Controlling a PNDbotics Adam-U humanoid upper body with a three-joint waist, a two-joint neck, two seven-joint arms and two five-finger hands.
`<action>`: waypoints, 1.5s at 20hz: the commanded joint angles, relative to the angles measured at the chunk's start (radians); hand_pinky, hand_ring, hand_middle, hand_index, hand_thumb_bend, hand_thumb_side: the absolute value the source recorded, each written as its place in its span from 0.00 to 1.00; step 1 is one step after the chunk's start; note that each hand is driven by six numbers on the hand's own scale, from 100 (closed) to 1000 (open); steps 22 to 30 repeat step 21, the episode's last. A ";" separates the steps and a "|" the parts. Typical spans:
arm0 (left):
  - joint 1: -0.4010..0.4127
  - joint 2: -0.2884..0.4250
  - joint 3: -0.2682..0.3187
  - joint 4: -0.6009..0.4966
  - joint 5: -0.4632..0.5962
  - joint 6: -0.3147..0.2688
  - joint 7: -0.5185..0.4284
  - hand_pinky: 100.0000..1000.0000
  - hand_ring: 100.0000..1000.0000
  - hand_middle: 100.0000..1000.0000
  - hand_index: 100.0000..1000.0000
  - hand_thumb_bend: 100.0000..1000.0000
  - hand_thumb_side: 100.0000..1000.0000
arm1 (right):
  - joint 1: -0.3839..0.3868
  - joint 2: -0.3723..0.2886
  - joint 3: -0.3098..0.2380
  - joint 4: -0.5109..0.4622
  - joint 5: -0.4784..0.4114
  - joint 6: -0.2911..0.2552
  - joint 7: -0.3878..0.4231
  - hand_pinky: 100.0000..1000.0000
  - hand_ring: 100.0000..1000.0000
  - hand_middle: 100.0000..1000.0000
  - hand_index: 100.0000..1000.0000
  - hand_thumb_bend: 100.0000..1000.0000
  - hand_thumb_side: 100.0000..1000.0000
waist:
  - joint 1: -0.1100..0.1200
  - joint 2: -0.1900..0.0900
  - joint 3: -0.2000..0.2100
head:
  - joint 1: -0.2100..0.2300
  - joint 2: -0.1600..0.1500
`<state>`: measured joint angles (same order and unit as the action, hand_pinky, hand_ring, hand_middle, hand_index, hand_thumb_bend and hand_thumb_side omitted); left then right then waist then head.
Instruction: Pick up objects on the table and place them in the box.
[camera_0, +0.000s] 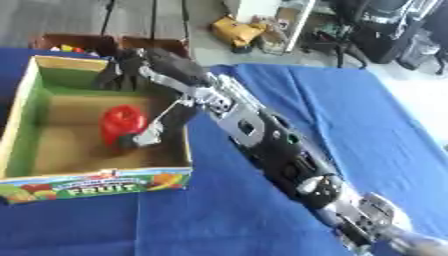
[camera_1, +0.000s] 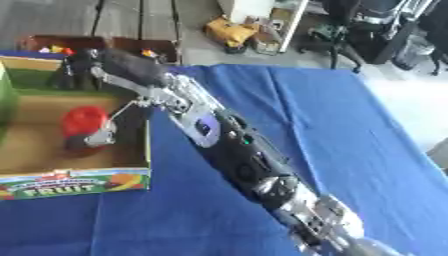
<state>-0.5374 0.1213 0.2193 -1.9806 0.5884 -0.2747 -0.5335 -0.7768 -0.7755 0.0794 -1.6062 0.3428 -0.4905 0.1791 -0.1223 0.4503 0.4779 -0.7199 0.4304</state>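
One red object (camera_0: 122, 123) inside one cardboard fruit box (camera_0: 96, 182). Right hand (camera_0: 144, 66) over box, fingers pointing sideways, thumb beside object; actual hold unclear. Blue tablecloth (camera_0: 350, 125); cluttered room beyond.

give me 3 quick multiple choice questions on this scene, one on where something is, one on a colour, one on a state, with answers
1. Where is the red object?
A. on the blue cloth
B. inside the box
C. on the floor

2. What colour is the cloth on the table?
A. blue
B. white
C. yellow

3. What is the right hand doing?
A. resting on the cloth by the lower corner
B. reaching over the box
C. lifting the box

Answers:
1 B, the red object lies on the brown floor of the box.
2 A, blue cloth surrounds the box.
3 B, the arm stretches from the lower right and the hand hangs above the box, thumb beside the red object.
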 joint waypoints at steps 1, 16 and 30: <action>-0.005 0.010 0.000 -0.019 0.002 -0.005 0.002 0.64 0.64 0.73 0.90 0.00 0.88 | -0.009 -0.029 -0.051 -0.078 -0.098 0.075 -0.009 0.39 0.54 0.55 0.78 0.51 0.59 | 0.019 -0.028 0.000 | 0.019 0.004; 0.015 0.015 0.017 -0.019 0.001 -0.023 0.029 0.64 0.65 0.73 0.90 0.00 0.87 | 0.208 0.050 -0.287 -0.394 -0.251 0.250 -0.425 0.35 0.52 0.56 0.81 0.21 0.46 | 0.079 -0.047 -0.094 | 0.236 -0.007; 0.028 0.019 0.022 -0.019 -0.005 -0.023 0.040 0.65 0.65 0.73 0.90 0.00 0.87 | 0.321 0.032 -0.367 -0.394 -0.276 0.156 -0.568 0.40 0.56 0.61 0.81 0.11 0.50 | 0.100 -0.062 -0.151 | 0.311 0.004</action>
